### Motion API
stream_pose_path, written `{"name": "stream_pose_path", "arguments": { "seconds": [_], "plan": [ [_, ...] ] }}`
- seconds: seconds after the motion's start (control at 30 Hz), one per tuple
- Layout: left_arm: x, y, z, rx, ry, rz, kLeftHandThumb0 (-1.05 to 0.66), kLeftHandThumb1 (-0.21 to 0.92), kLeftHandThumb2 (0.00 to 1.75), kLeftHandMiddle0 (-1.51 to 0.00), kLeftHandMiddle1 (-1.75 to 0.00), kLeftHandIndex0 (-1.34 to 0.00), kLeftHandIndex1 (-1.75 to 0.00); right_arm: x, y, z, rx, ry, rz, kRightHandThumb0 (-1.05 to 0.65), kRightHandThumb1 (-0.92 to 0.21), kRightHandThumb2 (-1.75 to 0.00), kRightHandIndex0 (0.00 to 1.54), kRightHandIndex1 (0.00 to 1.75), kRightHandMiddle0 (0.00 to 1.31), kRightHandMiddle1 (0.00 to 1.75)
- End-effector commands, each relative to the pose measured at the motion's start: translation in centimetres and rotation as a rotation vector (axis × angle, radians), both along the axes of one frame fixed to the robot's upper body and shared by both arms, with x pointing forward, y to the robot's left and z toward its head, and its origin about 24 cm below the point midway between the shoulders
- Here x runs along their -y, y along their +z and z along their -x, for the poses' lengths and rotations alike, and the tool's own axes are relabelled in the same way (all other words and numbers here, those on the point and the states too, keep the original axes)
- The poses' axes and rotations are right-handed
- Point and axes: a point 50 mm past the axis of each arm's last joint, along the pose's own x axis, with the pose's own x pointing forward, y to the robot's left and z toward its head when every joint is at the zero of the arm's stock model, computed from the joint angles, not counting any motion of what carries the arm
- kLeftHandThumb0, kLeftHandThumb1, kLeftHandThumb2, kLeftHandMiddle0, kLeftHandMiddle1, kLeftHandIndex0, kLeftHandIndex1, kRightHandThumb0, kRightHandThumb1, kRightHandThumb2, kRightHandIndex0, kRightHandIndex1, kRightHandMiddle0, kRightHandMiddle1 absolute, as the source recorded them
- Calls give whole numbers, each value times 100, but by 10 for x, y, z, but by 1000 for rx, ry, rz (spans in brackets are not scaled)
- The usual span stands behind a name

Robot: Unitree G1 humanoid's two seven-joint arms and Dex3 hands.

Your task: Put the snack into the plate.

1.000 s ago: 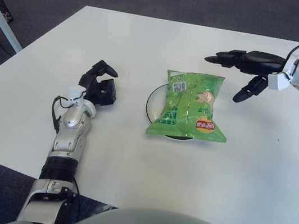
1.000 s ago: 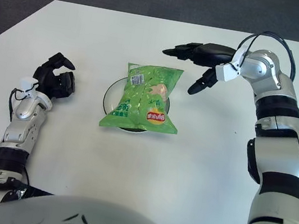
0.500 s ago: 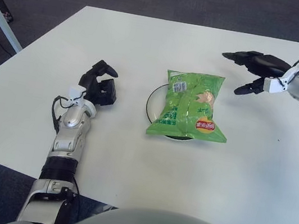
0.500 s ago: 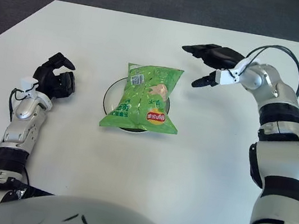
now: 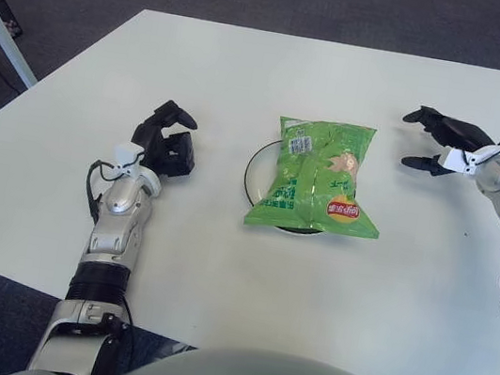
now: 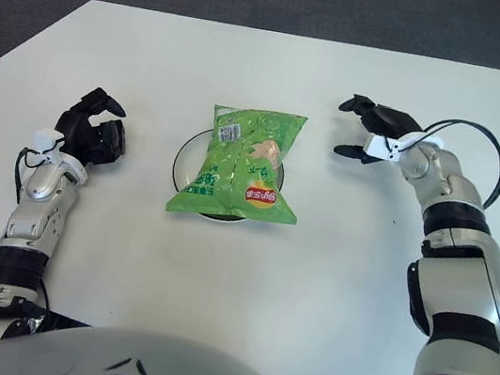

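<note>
A green snack bag (image 5: 321, 176) lies across a dark-rimmed plate (image 5: 256, 168) in the middle of the white table, hiding most of it. Off to the right of the bag my right hand (image 5: 436, 141) hovers, its fingers spread and holding nothing, well apart from the bag. My left hand (image 5: 169, 140) shows to the left of the plate with its fingers curled and nothing in them.
The white table (image 5: 250, 64) stretches around the plate. Dark carpet lies beyond its far edge, and a white table leg (image 5: 0, 26) stands at the far left.
My right hand has drawn back to the right and lower, away from the bag. The bag, the plate and my left hand have not moved.
</note>
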Motion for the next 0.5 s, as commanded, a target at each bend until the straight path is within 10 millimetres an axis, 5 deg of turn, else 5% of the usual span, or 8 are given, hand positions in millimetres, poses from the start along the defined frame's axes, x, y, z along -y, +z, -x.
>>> {"name": "stream_pose_path", "arguments": {
  "seconds": [0.0, 0.1, 0.27, 0.47],
  "plan": [
    [10, -75, 46, -292, 35, 102, -46, 37, 125, -115, -175, -57, -175, -3, -23, 4, -63, -107, -179, 24, -56, -88, 50, 150, 1, 141],
    [10, -75, 46, -291, 35, 103, -46, 37, 124, -117, -175, -56, -175, -2, -27, 6, -89, -152, -272, 35, -53, -93, 52, 157, 5, 150],
    [10, -75, 46, -291, 35, 101, -46, 37, 124, -116, -175, -56, -175, -3, -31, 7, -138, -184, -447, 6, -52, -102, 57, 158, 20, 170],
    [10, -75, 46, -293, 35, 102, -46, 37, 125, -117, -175, -57, -175, -5, -34, 9, -144, -175, -547, 0, -37, -117, 69, 147, 37, 174]
  ]
}}
